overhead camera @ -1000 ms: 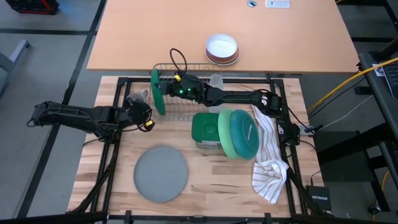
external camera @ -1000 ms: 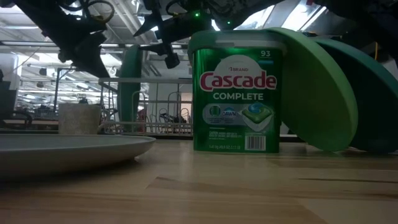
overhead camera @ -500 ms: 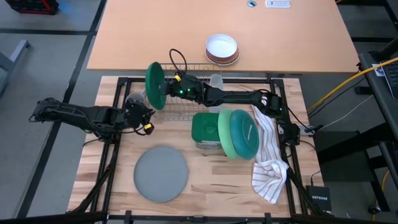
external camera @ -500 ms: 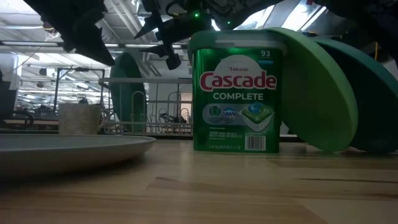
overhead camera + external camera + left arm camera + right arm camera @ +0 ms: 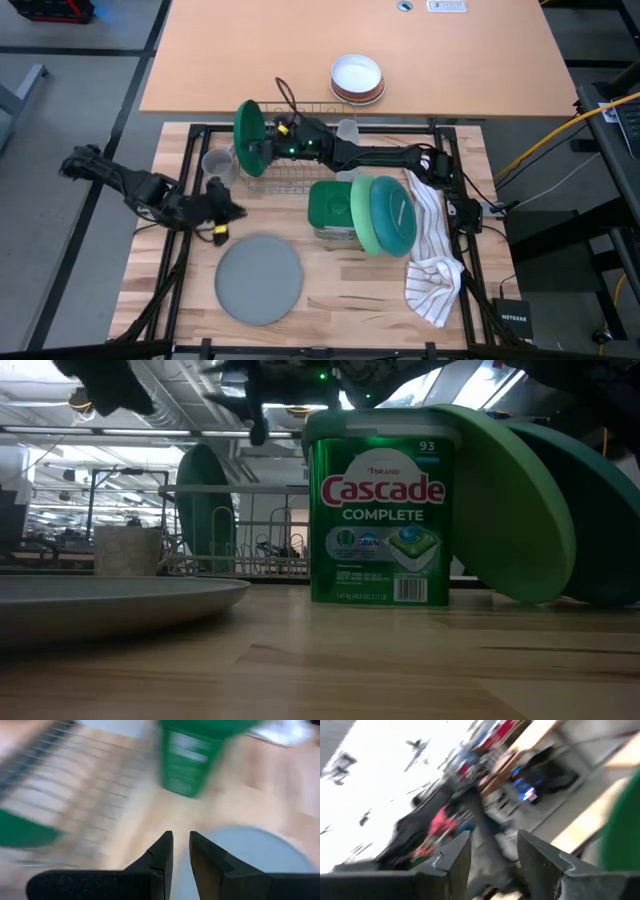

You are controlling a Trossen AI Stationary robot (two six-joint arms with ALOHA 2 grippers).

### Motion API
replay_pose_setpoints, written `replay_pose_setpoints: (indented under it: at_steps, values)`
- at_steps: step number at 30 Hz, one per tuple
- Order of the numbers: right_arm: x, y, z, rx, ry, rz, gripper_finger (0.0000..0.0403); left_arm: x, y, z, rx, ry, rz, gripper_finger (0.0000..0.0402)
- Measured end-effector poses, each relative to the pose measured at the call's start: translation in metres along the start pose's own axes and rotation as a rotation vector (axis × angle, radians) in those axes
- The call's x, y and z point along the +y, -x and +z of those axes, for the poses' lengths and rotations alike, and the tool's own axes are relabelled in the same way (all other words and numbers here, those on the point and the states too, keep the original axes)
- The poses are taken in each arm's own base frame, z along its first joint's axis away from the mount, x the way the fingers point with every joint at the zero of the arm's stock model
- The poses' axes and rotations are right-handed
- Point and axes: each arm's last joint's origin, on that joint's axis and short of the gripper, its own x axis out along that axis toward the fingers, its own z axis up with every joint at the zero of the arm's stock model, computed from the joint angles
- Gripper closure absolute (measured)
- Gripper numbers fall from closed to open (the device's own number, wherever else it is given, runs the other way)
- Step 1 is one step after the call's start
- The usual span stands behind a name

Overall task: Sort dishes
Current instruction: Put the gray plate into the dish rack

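1. Wooden tabletop (image 5: 330, 290) carries a wire dish rack (image 5: 290, 170) near its far edge.
2. Round dark green plastic plate (image 5: 248, 128) stands on edge at the rack's left end.
3. Right tool (image 5: 268, 148) sits beside that plate, fingers apart around nothing visible.
4. Left tool (image 5: 222, 215) hovers near the flat round grey plate (image 5: 259, 279), fingers narrowly parted, empty.

The wooden table (image 5: 330, 290) carries a grey plate (image 5: 259, 279), wire rack (image 5: 300, 170), Cascade tub (image 5: 330, 208), mug (image 5: 216, 165); striped towel (image 5: 435, 262).
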Motion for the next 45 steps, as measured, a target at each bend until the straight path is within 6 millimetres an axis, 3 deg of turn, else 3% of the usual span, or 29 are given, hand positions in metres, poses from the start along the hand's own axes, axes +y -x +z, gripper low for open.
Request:
replay_pose_setpoints:
  at_steps: [5,9,15,22,28,33,39,45]
  values:
    - [0.023,-0.004,-0.02,0.137,0.011,0.174,0.024,-0.018,0.009,-0.014,0.116,0.022,-0.187,0.0348]
    - [0.044,-0.006,-0.044,0.244,0.053,0.286,0.024,-0.027,0.015,-0.027,0.203,0.06,-0.221,0.0348]
    - [0.08,-0.006,-0.085,0.384,0.116,0.436,0.024,-0.04,0.013,-0.049,0.316,0.115,-0.195,0.0348]
    - [0.112,-0.001,-0.124,0.443,0.228,0.526,0.024,-0.047,-0.004,-0.08,0.413,0.168,-0.081,0.0348]
    - [0.118,0.003,-0.155,0.551,0.307,0.436,0.024,-0.046,-0.02,-0.101,0.46,0.143,0.028,0.0342]
    - [0.114,0.01,-0.175,0.668,0.332,0.301,0.024,-0.045,-0.028,-0.111,0.48,0.145,0.086,0.029]
    - [0.113,0.016,-0.19,0.745,0.361,0.207,0.024,-0.036,-0.038,-0.128,0.497,0.262,0.209,0.0222]
    - [0.115,0.019,-0.197,0.774,0.381,0.2,0.024,-0.032,-0.045,-0.139,0.483,0.406,0.259,0.0206]
